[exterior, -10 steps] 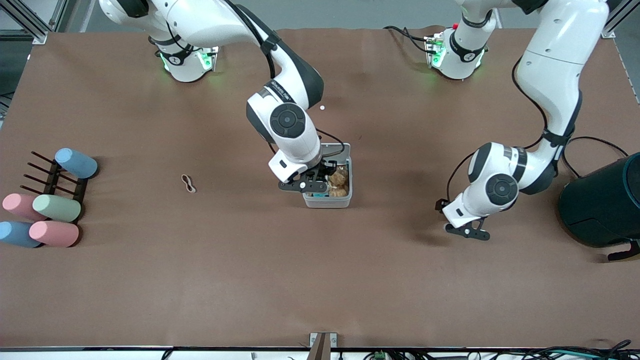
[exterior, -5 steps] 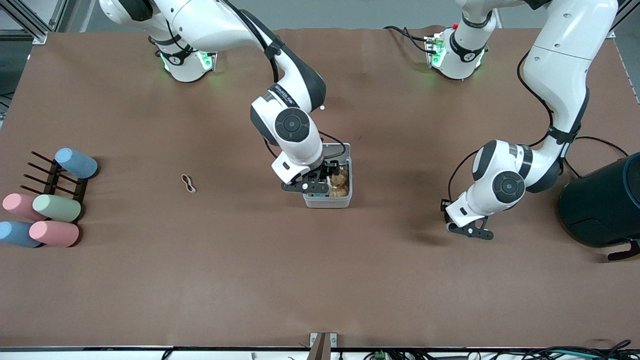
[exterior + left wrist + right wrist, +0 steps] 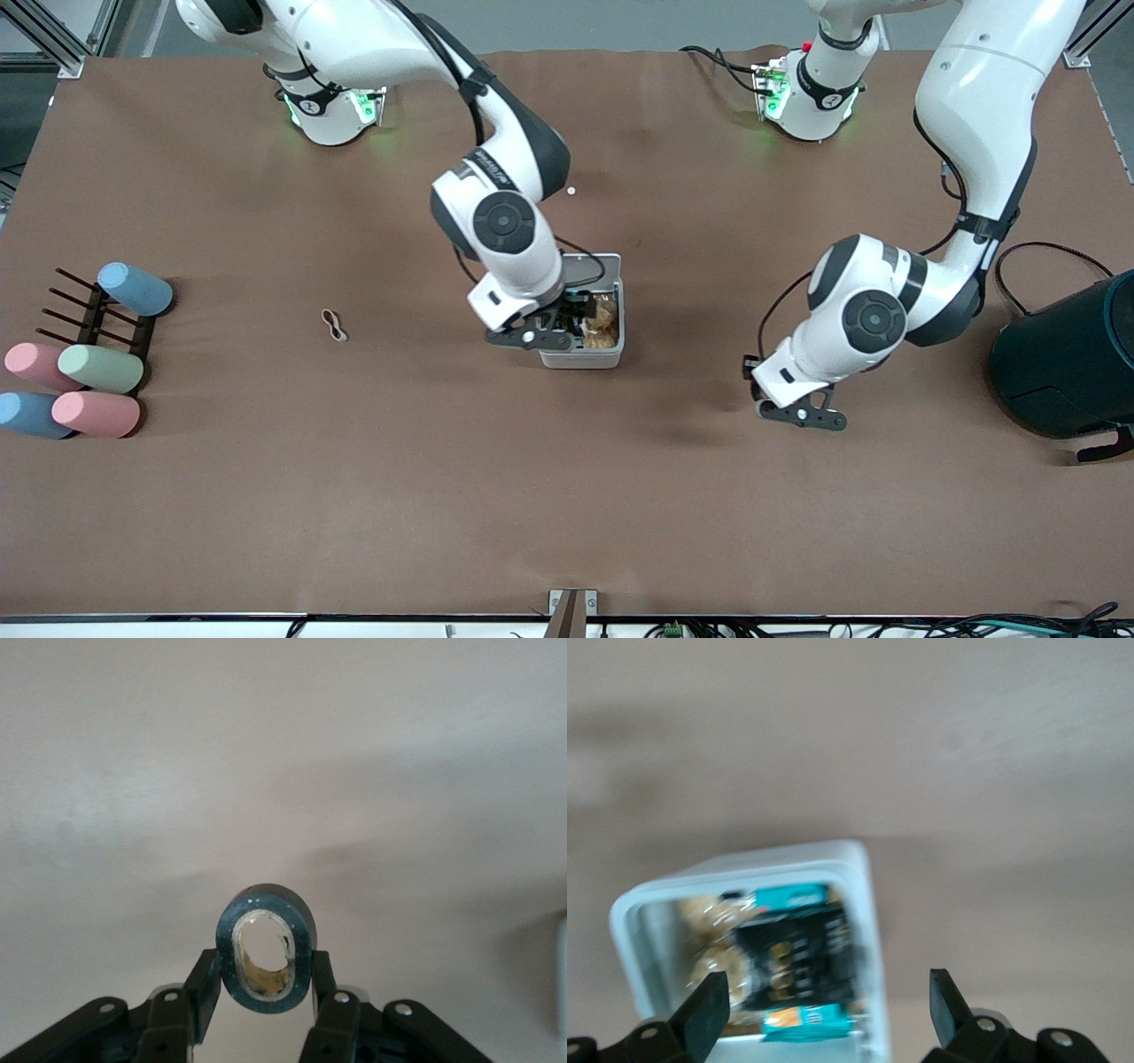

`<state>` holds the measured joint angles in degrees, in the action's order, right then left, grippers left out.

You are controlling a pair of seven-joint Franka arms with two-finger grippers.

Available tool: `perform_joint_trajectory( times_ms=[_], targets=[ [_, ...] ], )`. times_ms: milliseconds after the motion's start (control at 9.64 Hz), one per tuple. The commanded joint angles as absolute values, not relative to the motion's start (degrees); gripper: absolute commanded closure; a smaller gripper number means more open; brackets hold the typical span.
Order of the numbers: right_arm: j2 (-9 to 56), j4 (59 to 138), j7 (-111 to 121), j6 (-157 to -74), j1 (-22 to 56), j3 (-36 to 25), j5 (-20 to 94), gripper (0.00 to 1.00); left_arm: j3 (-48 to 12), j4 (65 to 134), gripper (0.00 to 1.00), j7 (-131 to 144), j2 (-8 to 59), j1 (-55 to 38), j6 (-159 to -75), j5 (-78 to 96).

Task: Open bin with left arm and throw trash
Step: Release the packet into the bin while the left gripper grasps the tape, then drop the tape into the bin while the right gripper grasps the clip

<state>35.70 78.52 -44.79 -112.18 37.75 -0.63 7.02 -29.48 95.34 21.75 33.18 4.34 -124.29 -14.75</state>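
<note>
Right gripper [image 3: 574,330] hangs over the open bin [image 3: 585,356] w/ fingers [image 3: 950,999] spread wide, nothing between them. Bin sits mid-surface, no lid on it; its long axis runs from the front camera toward the robot bases. Inside: 1 black foil packet [image 3: 799,964] w/ teal ends, lying along the bin's length, plus tan crumpled stuff beside it.

Left gripper [image 3: 802,415] is up over bare brown surface [image 3: 567,496] toward the left arm's end, well apart from the bin. It pinches 1 black tape ring [image 3: 266,948] between its fingers [image 3: 335,1028]; ring is squeezed oval, long axis pointing out away from the gripper, hole facing the wrist cam.

1 tan rubber-band loop [image 3: 334,325] lies flat on the surface toward the right arm's end, pinched to a figure-8, long axis diagonal.

Also: 5 pastel cylinders [image 3: 99,369] (2 blue, 2 pink, 1 green) around 1 black rack [image 3: 97,315] at the right arm's end; 1 dark teal cylinder [image 3: 1072,363] at the left arm's end.
</note>
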Motion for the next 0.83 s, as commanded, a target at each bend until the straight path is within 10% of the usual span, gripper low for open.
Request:
perform_joint_trajectory(
  times_ms=[0, 726],
  targets=[
    [29.29, 85.47, -43.69, -106.09, 28.78, -0.09, 7.03, 0.01, -35.83, 93.52, 1.0, 36.66, 33.92, 2.56, -122.52, -15.29],
    [16.96, 128.03, 5.65, -140.51, 8.72, -0.26, 4.48, 0.01, -35.42, 91.23, 0.88, 57.13, 36.73, -11.16, -123.22, -17.22]
  ],
)
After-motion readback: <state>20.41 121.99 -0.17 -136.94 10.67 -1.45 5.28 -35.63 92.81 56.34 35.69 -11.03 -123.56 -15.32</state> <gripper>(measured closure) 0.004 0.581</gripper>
